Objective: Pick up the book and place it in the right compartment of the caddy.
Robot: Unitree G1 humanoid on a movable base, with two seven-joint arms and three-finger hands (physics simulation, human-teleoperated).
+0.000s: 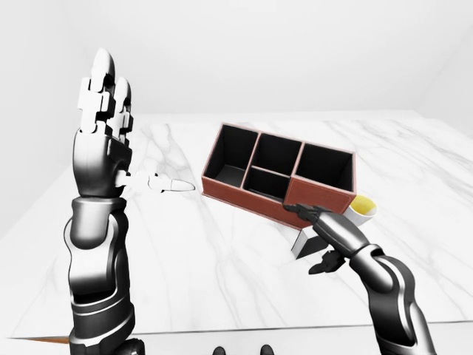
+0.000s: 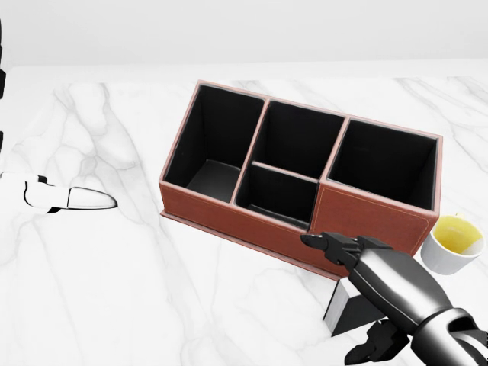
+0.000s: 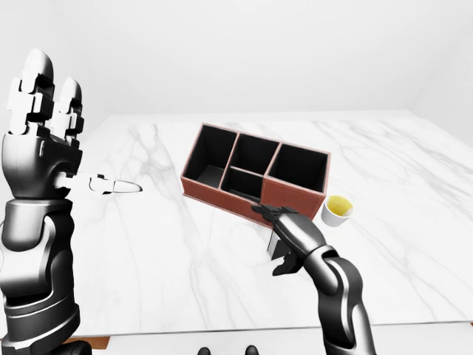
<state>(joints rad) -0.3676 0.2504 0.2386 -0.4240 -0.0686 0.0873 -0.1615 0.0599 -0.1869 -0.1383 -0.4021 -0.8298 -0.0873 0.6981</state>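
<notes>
On marble table (image 2: 114, 267): brown caddy (image 2: 252, 217), four black compartments, all bare. Book (image 2: 347, 309), dark with white edge, lying just below caddy's right end. Right hand (image 2: 358, 301) over book, fingers spread, not clamped. Left hand (image 1: 103, 103) raised upright, fingers extended. Cup (image 2: 451, 244), yellow inside, beside caddy's right end.

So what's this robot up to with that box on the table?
Its right hand is reaching down over a book lying on the marble table, just below a brown caddy in the head view. The fingers aren't closed on it yet. The left hand is raised, open and idle. The caddy's compartments look empty.
</notes>
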